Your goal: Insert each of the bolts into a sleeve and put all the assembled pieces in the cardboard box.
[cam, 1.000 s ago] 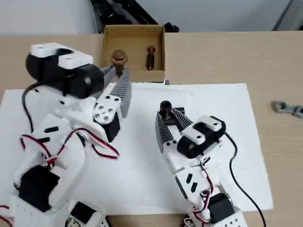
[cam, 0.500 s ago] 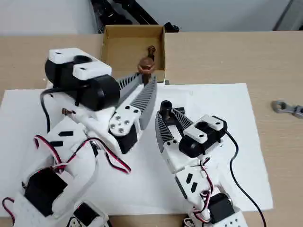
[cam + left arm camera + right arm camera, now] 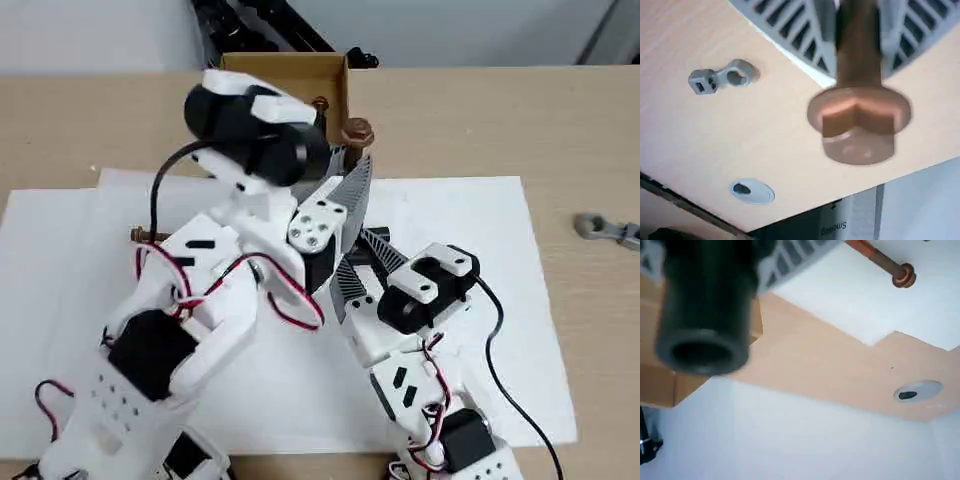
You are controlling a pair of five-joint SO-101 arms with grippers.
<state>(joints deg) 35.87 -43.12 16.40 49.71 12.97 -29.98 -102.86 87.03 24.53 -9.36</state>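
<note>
Swinging over from the left, the left gripper [image 3: 352, 158] clamps a copper bolt [image 3: 357, 130] near the right gripper [image 3: 360, 258], itself closed on a black sleeve [image 3: 705, 315]. Insertion looks next.

Bolt [image 3: 357, 131] beside cardboard box [image 3: 285, 65]

- The bolt [image 3: 858, 125] in the left gripper [image 3: 352, 158] is copper-brown, and a second bolt [image 3: 885, 262] on the paper has the same tone.
- The sleeve [image 3: 705, 310] is matt black.
- The left gripper and the right gripper [image 3: 715, 260] both have grey fingers with dark slatted ribbing.
- The left arm [image 3: 215, 260] and right arm [image 3: 400, 350] are white, with black motors and red and black wires.
- The cardboard box [image 3: 290, 68] is plain brown.
- The paper [image 3: 480, 230] is white.
- The table [image 3: 500, 120] is pale wood grain.
- The wrench [image 3: 605, 228] is grey metal.
</note>
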